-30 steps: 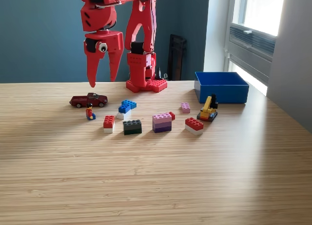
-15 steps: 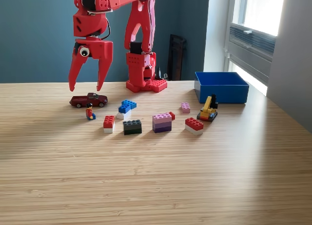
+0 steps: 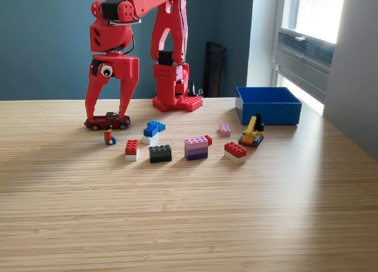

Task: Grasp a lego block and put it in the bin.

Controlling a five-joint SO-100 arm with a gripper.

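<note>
**Lego blocks lay loose on the table while the claw hung spread over a toy car**

Lego blocks were scattered across the middle of the wooden table (image 3: 189,213), none of them held. From the exterior view's left they ran: a red-and-white block (image 3: 132,148), a blue block (image 3: 153,129), a black block (image 3: 160,153), a purple block (image 3: 196,148), a small pink block (image 3: 224,130) and a red block (image 3: 235,152). A little figure (image 3: 109,136) stood near the red-and-white block, and a yellow toy vehicle (image 3: 252,132) sat just in front of the bin.

The bin (image 3: 267,104) stood at the back on the exterior view's right, well apart from the red arm (image 3: 171,53), whose base sat at the far edge of the table.

The claw (image 3: 107,115) pointed down with its two fingers spread wide and nothing between them. Its tips reached down at the bed and hood of a dark red toy car (image 3: 107,121); whether they touched the car or table could not be told.
</note>
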